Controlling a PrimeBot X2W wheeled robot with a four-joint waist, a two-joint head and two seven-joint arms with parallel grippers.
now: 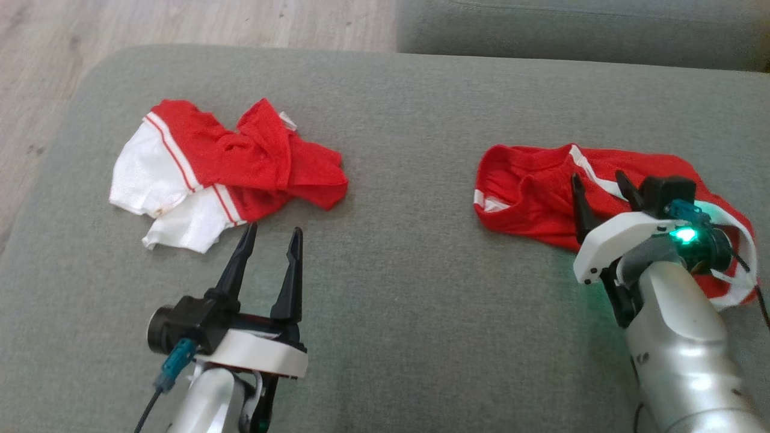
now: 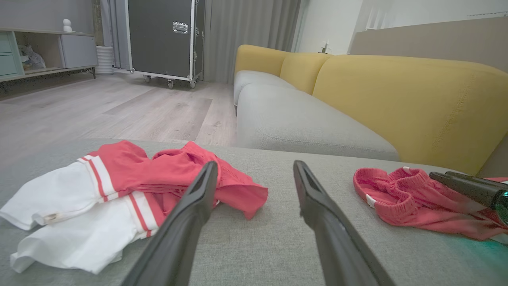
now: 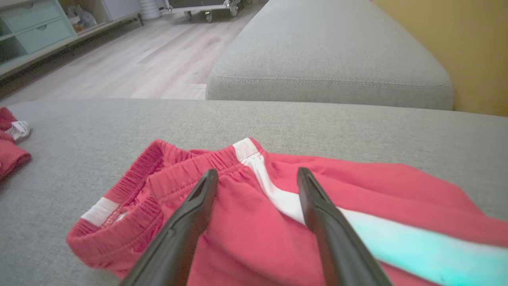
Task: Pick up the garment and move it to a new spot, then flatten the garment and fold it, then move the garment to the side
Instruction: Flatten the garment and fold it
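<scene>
Two garments are out on the grey cushion, well apart from each other. Over on the left lies a crumpled red-and-white top, its white sleeves spilling toward the near left edge and the red body bunched up behind them. The left gripper sits just short of it, low over the bare cushion, jaws spread wide with nothing between them, fingers pointing toward the top's near hem. Across on the right lie the red shorts, rumpled, with the elastic waistband turned toward the middle of the cushion and a white side stripe running off to the right. The right gripper is right above them, jaws wide apart and gripping nothing. From its wrist camera the two dark fingers straddle the stripe just behind the waistband. Whether the tips touch the cloth is hard to call. A green light glows on that wrist and tints the stripe. Beyond the cushion there's a pale wooden floor and a sofa with a yellow back.
</scene>
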